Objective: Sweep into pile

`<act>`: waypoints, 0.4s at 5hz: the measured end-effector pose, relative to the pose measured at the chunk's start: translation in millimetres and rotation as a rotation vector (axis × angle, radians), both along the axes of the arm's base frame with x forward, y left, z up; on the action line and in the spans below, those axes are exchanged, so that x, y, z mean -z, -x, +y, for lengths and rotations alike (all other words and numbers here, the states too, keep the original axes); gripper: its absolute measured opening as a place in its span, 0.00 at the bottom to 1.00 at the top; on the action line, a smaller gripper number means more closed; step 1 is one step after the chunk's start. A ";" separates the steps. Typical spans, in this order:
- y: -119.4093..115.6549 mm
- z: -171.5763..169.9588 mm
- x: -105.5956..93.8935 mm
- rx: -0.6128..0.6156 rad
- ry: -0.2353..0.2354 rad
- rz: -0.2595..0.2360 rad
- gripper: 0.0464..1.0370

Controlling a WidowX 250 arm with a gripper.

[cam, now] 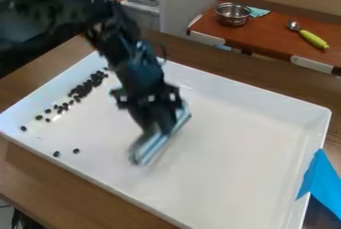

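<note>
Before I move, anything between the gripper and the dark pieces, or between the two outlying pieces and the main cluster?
Nothing visible. Only bare tray floor separates the gripper from the two outlying pieces, and them from the main cluster.

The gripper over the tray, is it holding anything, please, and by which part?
It seems to hold a blue-and-white striped object by its upper edge; exact spot unclear.

small pieces at left in tray on table
</note>
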State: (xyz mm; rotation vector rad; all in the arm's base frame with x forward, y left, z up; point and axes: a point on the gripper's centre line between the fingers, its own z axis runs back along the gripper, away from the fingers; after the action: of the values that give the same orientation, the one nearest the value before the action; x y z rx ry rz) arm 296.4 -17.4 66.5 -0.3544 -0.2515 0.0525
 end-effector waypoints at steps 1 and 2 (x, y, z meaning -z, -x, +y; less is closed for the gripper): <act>13.1 9.2 3.5 0.029 -0.009 -0.032 0.33; 22.8 32.9 12.4 0.046 -0.022 -0.071 0.33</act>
State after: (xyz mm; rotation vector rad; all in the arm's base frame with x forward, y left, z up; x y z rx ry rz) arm 273.6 15.5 54.1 -0.3398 -0.3143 -0.0079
